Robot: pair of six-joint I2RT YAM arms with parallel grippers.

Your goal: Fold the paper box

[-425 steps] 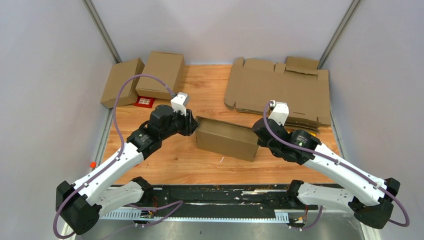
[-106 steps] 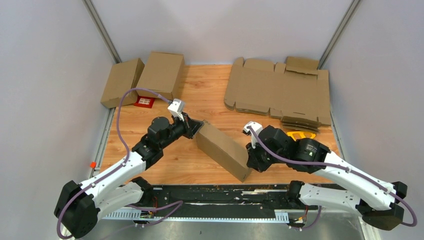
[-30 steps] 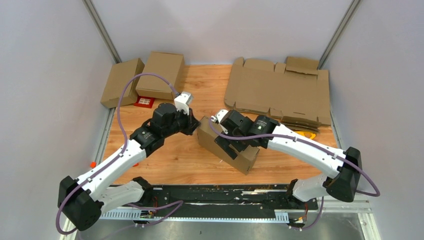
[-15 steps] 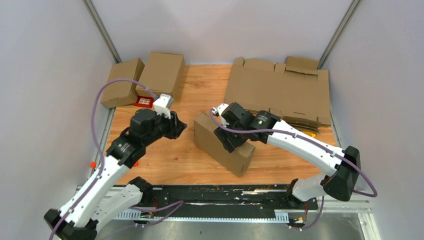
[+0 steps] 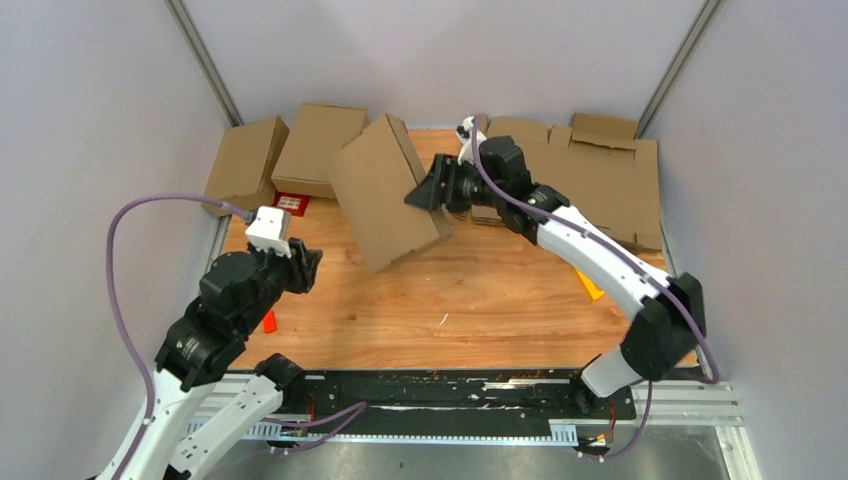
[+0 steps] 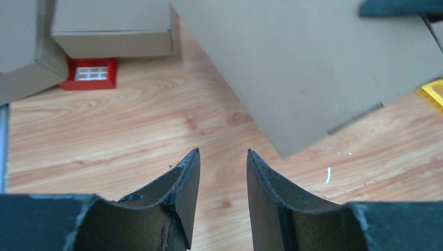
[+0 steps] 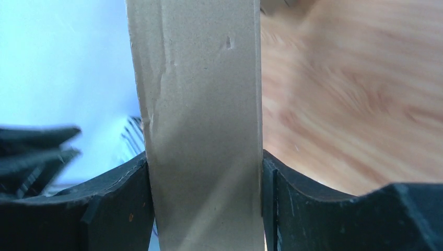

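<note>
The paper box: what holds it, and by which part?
The right pincer grips the paper box across its narrow side; the left pincer holds nothing.

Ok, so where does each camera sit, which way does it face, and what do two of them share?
Top external: high behind the robot, looking down on the wooden table; left gripper free, right gripper clamped on the paper box.
Left wrist: on the left wrist, facing forward over the table toward the box; its open fingers fill the bottom.
Right wrist: on the right wrist, looking along its fingers, which pinch the box's edge.
Shared: top and left wrist both show the box and the red card.
</note>
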